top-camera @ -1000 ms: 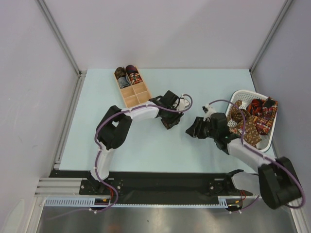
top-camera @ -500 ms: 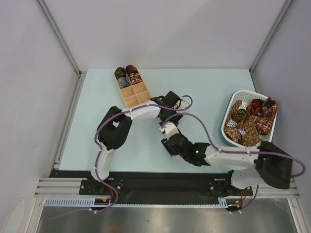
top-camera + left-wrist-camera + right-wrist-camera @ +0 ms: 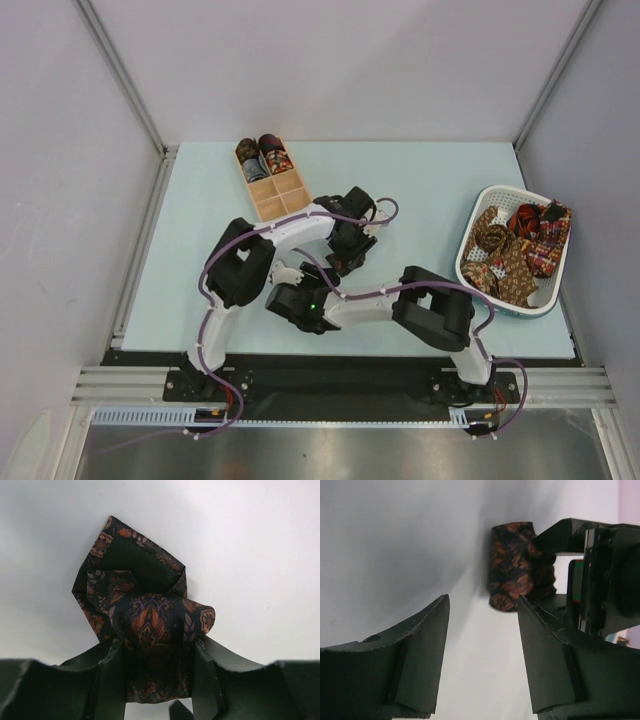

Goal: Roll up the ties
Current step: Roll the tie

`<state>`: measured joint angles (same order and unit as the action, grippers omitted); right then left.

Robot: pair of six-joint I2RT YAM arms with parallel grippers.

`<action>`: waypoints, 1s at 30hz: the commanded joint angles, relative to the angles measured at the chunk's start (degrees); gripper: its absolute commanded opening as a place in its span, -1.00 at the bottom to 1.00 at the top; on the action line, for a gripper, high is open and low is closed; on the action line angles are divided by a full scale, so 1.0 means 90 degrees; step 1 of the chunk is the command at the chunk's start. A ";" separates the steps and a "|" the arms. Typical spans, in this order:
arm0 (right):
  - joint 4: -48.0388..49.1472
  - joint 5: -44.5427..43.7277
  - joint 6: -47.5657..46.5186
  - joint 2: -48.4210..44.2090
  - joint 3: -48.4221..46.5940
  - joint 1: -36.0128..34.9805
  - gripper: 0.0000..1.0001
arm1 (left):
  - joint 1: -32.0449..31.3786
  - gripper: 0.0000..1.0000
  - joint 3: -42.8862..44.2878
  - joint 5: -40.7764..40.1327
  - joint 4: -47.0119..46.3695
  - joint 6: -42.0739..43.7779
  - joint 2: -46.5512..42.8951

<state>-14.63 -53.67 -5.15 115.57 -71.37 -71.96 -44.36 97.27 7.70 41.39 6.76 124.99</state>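
1. Your right arm (image 3: 430, 305) lies folded low across the near-middle of the worktop (image 3: 420, 180), close beside the left arm (image 3: 240, 270). A careless swing from either one can knock their links together.
2. The white basket (image 3: 463, 265) at the right edge carries a tangled heap of loose ties (image 3: 515, 255). A hurried grab there may drag out more than one.
3. The wooden box (image 3: 268, 208) sits toward the far-left corner, with four rolled ties (image 3: 262, 158) in its far compartments. A slack roll may catch on a divider rather than drop in.
4. The left end effector (image 3: 156, 650) is clamped on the dark tie (image 3: 150, 615) near the middle of the worktop, just off the box's near corner. You cannot tell whether the tie touches the surface. The coil is untidy, with a pointed flap standing free, so easing the grip probably lets it spring open.
5. The right end effector (image 3: 482, 605) stands wide with nothing in it, aimed at that coil. If you close it off-centre, you may pinch the other fingers or push the roll out.
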 commanded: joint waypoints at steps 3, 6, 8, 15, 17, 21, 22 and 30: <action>-0.0201 -0.0931 -0.0725 0.0430 -0.0526 0.0252 0.24 | -0.0081 -0.19 0.0227 0.0140 0.0977 -0.0205 0.0224; -0.0219 -0.0883 -0.0824 0.0576 -0.0624 0.0388 0.24 | -0.0081 -0.19 0.0295 0.0121 0.1133 -0.0234 0.0233; -0.0239 -0.0834 -0.0864 0.0616 -0.0644 0.0437 0.24 | -0.0091 -0.19 0.0402 0.0091 0.1289 -0.0283 0.0272; -0.0483 -0.0824 -0.1029 0.1075 -0.0829 0.0477 0.27 | -0.0081 -0.21 0.0813 0.0110 0.1797 -0.0439 0.0429; -0.0522 -0.0882 -0.1078 0.1211 -0.0868 0.0467 0.27 | -0.0081 -0.21 0.0910 0.0140 0.1885 -0.0449 0.0458; -0.0669 -0.1135 -0.1214 0.1445 -0.0917 0.0477 0.27 | -0.0091 -0.22 0.1076 0.0091 0.2179 -0.0517 0.0536; -0.0717 -0.1233 -0.1215 0.1523 -0.0946 0.0486 0.27 | -0.0081 -0.21 0.1096 0.0101 0.2198 -0.0517 0.0536; -0.1410 -0.1439 -0.1020 0.2226 -0.1298 0.0603 0.29 | -0.0081 -0.21 0.1223 0.0111 0.2501 -0.0498 0.0692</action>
<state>-22.96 -70.39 -16.32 131.26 -82.74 -68.23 -44.47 107.00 7.66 56.23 3.88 130.02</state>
